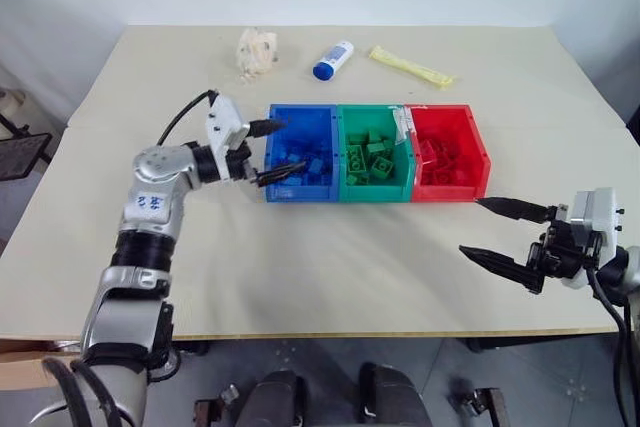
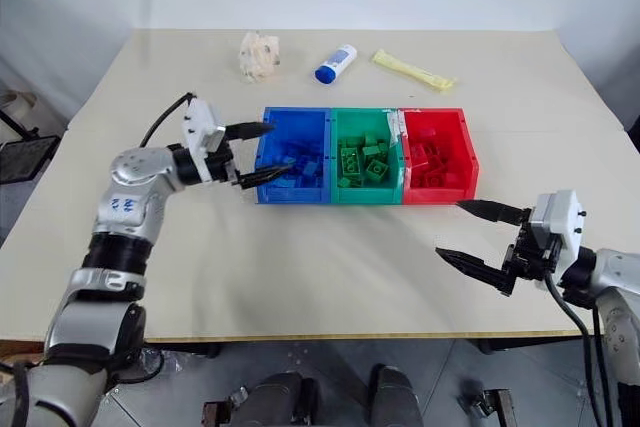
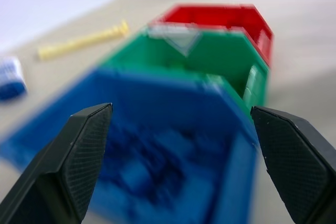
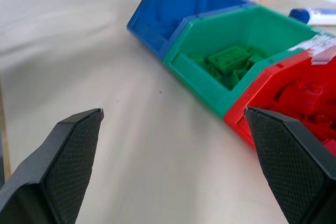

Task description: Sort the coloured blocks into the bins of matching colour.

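Right gripper [image 1: 497,231] (agape) before 3 bins [image 1: 377,194]

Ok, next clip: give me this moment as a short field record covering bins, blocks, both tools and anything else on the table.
bins: blue bin, green bin and red bin joined in a row, mid-table
blocks: each bin holds blocks of its own colour; none loose on the table
left tool: open, at the blue bin's outer end, holding nothing
right tool: open, over bare table in front of the red bin, holding nothing
other items: white bottle, yellow packet, crumpled wrapper behind the bins
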